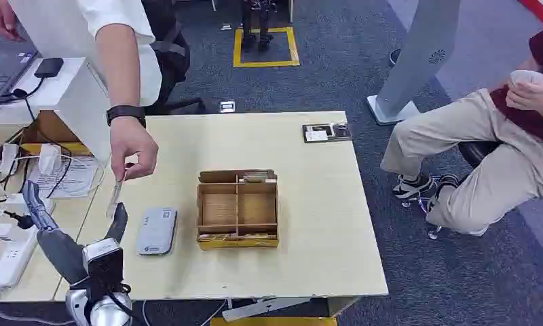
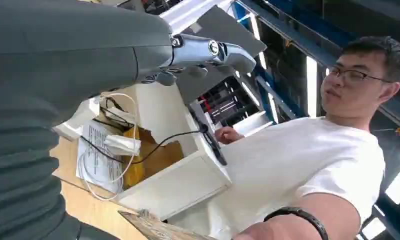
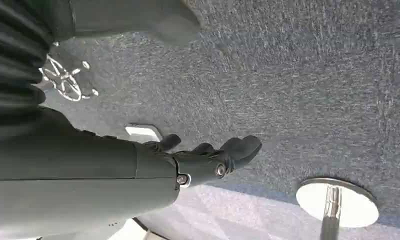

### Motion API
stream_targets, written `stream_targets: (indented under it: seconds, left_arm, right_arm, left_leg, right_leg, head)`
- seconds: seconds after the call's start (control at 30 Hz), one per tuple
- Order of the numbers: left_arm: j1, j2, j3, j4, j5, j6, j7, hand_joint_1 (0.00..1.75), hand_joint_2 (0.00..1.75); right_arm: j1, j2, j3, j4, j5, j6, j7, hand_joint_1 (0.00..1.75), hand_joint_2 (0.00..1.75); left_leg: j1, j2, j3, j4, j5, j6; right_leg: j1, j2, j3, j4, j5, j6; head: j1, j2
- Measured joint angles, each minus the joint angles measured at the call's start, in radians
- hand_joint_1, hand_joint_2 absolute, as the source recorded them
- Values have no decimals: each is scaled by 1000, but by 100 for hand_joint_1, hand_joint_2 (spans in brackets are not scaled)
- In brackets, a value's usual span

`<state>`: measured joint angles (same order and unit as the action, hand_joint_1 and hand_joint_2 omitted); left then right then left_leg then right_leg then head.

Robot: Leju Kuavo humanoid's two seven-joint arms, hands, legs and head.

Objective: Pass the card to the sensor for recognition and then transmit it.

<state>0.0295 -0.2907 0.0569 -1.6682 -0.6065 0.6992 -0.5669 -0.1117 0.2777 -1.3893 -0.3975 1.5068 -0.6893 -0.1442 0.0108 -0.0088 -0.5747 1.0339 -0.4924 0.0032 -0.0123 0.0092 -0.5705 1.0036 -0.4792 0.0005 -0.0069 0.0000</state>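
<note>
A person's hand (image 1: pixel 134 151) pinches a thin pale card (image 1: pixel 113 197), seen edge-on, just above the table's left part. My left hand (image 1: pixel 75 239) is raised right below it with fingers spread; its thumb tip sits just under the card and nothing is in its grasp. The grey flat sensor (image 1: pixel 155 231) lies on the table to the right of that hand. In the left wrist view my left hand (image 2: pixel 203 50) points up toward the person in a white shirt. My right hand (image 3: pixel 208 160) hangs over the carpet, fingers loose and holding nothing.
A cardboard divider box (image 1: pixel 237 207) stands mid-table. A dark card holder (image 1: pixel 326 132) lies at the far edge. Cables, papers and a power strip (image 1: pixel 14 255) crowd the left side. A seated person (image 1: pixel 486 149) is at the right. A chair base (image 3: pixel 336 202) stands on the floor.
</note>
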Motion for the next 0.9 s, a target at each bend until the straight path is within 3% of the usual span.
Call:
stream_targets:
  seconds: [0.1, 0.13, 0.37, 0.9]
  left_arm:
    - [-15, 0, 11, 12, 18, 0, -4, 3, 175]
    - [-17, 0, 12, 15, 21, 0, -5, 175, 175]
    - [-22, 1, 12, 32, 47, 0, -41, 175, 175]
    - [-22, 2, 12, 32, 77, 0, -63, 175, 175]
  right_arm:
    - [0, -2, 5, 2, 0, 0, 2, 0, 175]
    - [0, -2, 6, 2, 0, 0, 2, 0, 175]
    - [1, -8, 10, 5, 0, 0, 3, 0, 175]
    - [2, -11, 27, 7, 1, 0, 8, 0, 175]
  left_leg:
    - [0, 0, 0, 0, 0, 0]
    - [0, 0, 0, 0, 0, 0]
    - [0, 0, 0, 0, 0, 0]
    - [0, 0, 0, 0, 0, 0]
  right_leg:
    - [0, 0, 0, 0, 0, 0]
    - [0, 0, 0, 0, 0, 0]
    - [0, 0, 0, 0, 0, 0]
    - [0, 0, 0, 0, 0, 0]
  head:
    - [0, 0]
    - [0, 0]
    - [0, 0]
    - [0, 0]
